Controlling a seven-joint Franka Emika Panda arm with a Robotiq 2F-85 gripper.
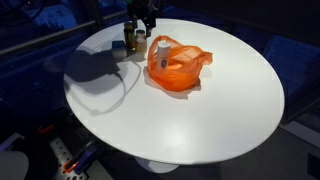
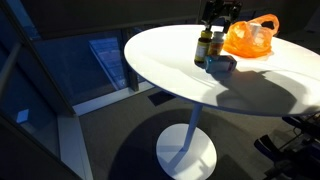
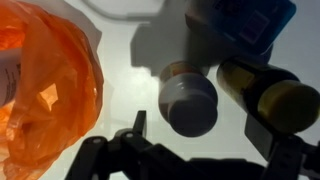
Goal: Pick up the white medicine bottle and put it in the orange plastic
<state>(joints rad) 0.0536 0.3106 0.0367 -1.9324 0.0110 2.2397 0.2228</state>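
Wrist view shows the white bottle [image 3: 190,100] from above. It is stood upright on the table [image 3: 125,55], just beside the bag [image 3: 50,90] and not yet in it. It is seen between the two fingers [image 3: 136,128] of the claw [image 3: 200,132], but it is not touched by them. The claw is held wide open and nothing is gripped. A brown bottle [image 3: 268,95] is stood very near the white bottle, on the side away from the bag. A blue thing [image 3: 240,25] is set close to both.

The step in hand is judged to be the reach for the white bottle; the pick-up is not yet done. For the next move, the claw should be brought straight down, with one finger on the bag side and the other in the thin gap by the brown bottle. Then the fingers should be shut, and the white bottle should be lifted and carried over to the bag's open top. Care is needed so that the brown bottle is not knocked over.

In an exterior view the arm is seen hanging from above, with the claw [image 1: 141,20] pointed straight down over the bottles, beside the bag.
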